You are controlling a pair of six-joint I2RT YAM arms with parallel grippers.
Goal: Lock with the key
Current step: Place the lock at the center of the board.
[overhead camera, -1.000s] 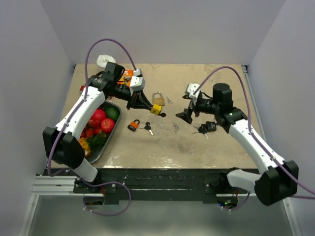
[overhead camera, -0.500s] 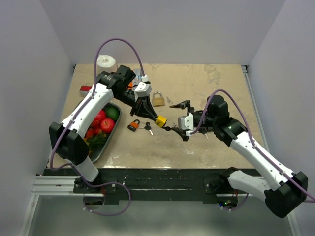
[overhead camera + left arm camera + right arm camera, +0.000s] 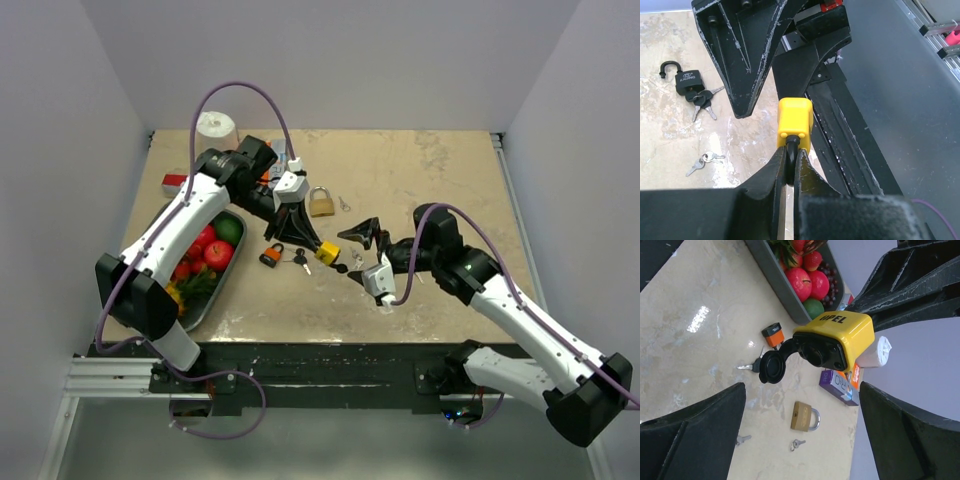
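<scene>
Grips the yellow padlock [image 3: 326, 252] by its shackle [image 3: 790, 151] in clenched left fingers [image 3: 765, 177] above the middle of the desk [image 3: 430, 170], and has just swung the spread, empty right fingers [image 3: 360, 233] in from nearer the right edge to flank it, likely for a handover, keys [image 3: 299, 260] not yet taken.

yellow padlock [image 3: 835, 337]: yellow body; black lettering; black flap | second padlock [image 3: 321, 203]: brass-gold | third padlock [image 3: 271, 255]: orange; black | worktop [image 3: 440, 170]: mottled beige | tray [image 3: 212, 300]: grey | fruit [image 3: 218, 253]: red; green | fingers [image 3: 740, 55]: scuffed black
</scene>
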